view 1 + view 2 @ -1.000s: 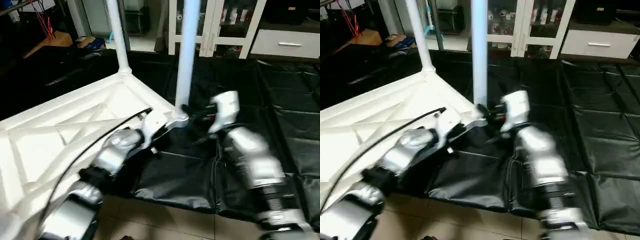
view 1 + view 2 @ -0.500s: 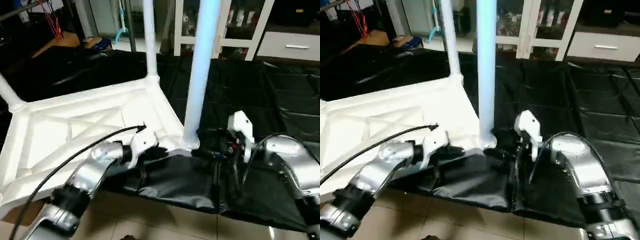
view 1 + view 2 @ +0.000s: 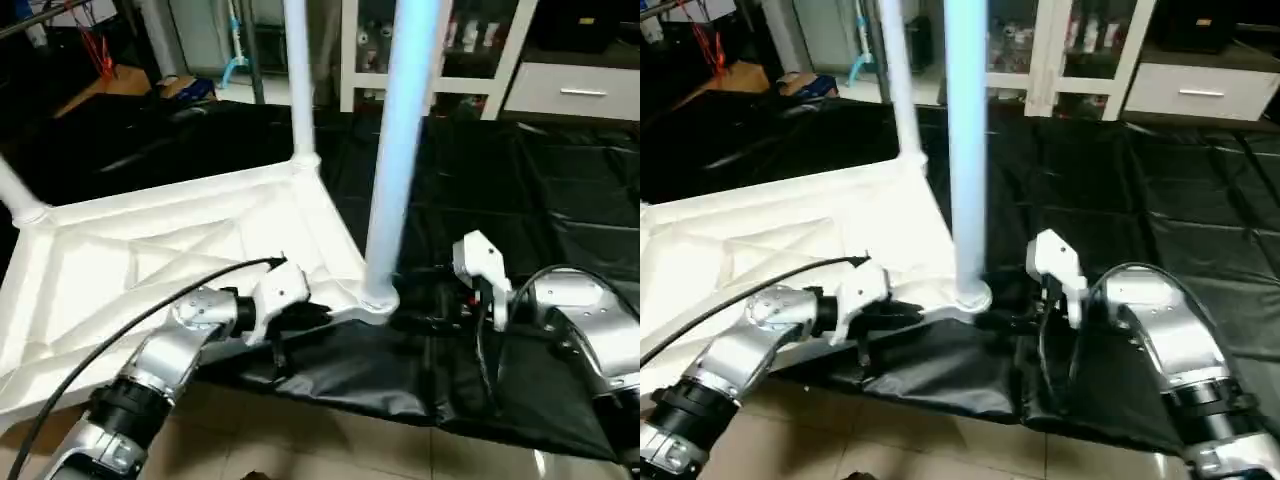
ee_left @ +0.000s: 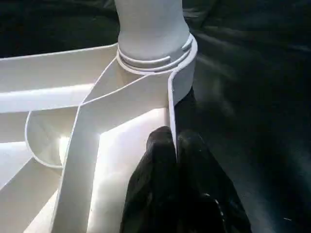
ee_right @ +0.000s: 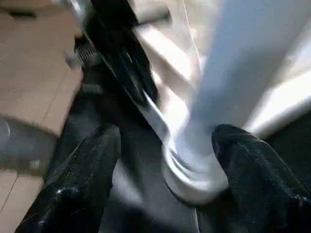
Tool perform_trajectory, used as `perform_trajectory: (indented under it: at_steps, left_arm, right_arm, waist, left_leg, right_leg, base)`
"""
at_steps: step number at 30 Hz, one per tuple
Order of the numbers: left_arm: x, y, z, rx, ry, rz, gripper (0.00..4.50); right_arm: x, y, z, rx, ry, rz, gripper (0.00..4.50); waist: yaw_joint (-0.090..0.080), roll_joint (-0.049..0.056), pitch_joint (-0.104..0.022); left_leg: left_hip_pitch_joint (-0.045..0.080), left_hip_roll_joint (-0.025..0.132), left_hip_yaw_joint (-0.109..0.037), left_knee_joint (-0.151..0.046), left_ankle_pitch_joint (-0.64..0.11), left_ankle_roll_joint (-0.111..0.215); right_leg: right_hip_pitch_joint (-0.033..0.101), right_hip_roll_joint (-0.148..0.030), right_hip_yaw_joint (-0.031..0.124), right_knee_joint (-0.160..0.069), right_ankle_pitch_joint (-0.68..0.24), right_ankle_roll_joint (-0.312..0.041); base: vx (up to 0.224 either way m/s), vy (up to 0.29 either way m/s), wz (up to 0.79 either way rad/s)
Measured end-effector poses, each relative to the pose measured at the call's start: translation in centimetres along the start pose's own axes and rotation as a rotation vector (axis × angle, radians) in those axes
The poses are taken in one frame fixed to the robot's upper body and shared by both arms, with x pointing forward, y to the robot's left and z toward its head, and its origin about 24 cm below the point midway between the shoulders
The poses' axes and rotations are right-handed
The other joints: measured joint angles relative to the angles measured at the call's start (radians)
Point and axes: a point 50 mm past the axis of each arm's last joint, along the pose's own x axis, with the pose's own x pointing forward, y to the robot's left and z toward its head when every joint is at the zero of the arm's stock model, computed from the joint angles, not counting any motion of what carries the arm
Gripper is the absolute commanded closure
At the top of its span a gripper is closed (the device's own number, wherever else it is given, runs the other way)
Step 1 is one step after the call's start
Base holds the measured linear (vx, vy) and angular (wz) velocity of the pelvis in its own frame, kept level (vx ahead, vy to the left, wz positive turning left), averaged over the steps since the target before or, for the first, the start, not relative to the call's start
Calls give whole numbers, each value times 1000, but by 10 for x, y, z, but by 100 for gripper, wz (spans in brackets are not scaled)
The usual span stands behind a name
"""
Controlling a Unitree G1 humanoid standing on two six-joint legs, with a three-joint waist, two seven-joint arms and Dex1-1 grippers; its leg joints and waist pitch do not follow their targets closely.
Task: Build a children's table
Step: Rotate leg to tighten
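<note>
Left gripper [image 4: 174, 143] clamps the upturned tabletop's rim [image 4: 171, 104], lower centre. Right gripper [image 5: 165, 145] gapes around the nearest leg [image 3: 400, 150]; a careless closing could tilt its threads.

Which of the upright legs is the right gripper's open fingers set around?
The nearest leg, in the corner socket by the right gripper; the other legs stand at farther corners.
</note>
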Motion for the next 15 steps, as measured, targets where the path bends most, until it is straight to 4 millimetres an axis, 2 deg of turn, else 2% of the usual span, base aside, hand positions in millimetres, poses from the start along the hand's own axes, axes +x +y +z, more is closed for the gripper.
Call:
perform_trajectory:
  at_steps: [3, 8, 14, 15]
  left_arm:
    - [2, -2, 1, 8, 0, -25, 450]
    - [2, -3, 2, 9, -2, -34, 450]
    - [4, -5, 2, 7, -6, -42, 450]
    - [4, -5, 2, 7, -6, -42, 450]
  right_arm:
    - [-3, -1, -1, 1, 15, 0, 110]
    - [-14, -6, -3, 15, 9, -46, 110]
    - [0, -3, -1, 30, -41, -19, 110]
    - [3, -2, -1, 31, -43, -10, 125]
  waist:
    - [6, 0, 0]
    - [0, 0, 0]
    - [0, 0, 0]
    - [0, 0, 0]
  left_leg:
    - [0, 0, 5, 0, 2, 3]
    - [0, -1, 15, 0, 4, 9]
    - [0, -2, 15, 0, 4, 9]
    - [0, -2, 15, 0, 4, 9]
  right_leg:
    - [0, -3, 0, 0, 0, 0]
    - [0, -9, 0, 0, 0, 0]
    - [0, -10, 0, 1, 1, 0]
    - [0, -10, 0, 1, 1, 0]
  base:
    - [0, 0, 0]
    - [0, 0, 0]
    - [0, 0, 0]
    - [0, 0, 0]
